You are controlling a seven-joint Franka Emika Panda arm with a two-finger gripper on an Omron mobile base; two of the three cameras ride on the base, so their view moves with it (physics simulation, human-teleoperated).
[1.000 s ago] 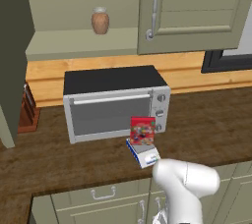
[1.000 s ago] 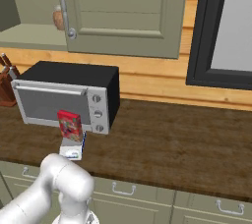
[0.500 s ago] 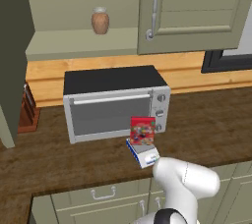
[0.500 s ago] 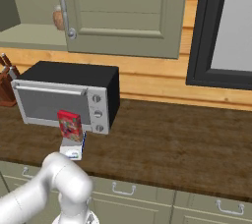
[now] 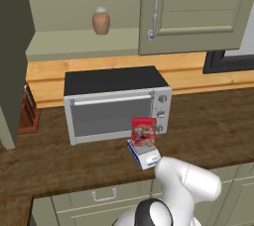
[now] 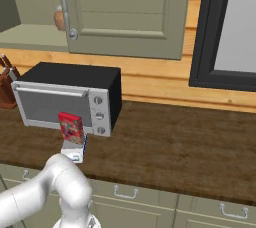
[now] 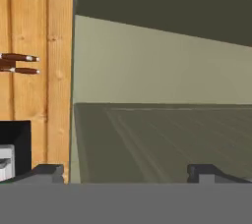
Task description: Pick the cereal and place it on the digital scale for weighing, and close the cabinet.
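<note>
A dark brown wooden countertop [image 5: 59, 163] runs across the middle of both base views, above pale green drawer fronts [image 5: 99, 200]. On it, left of centre, stands a silver toaster oven with a black top [image 5: 114, 103]. Just in front of the oven's right end lies a small flat grey-white digital scale [image 5: 144, 154], with a small upright red cereal box [image 5: 144, 132] standing on it. At the left edge a brown wooden knife block [image 5: 27, 113] rests on the counter. In the upper left, a pale olive shelf [image 5: 69, 41] carries a brown round ceramic vase [image 5: 100, 21].

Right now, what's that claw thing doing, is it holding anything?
Gripper: open, jaws wide apart, holding nothing.
</note>
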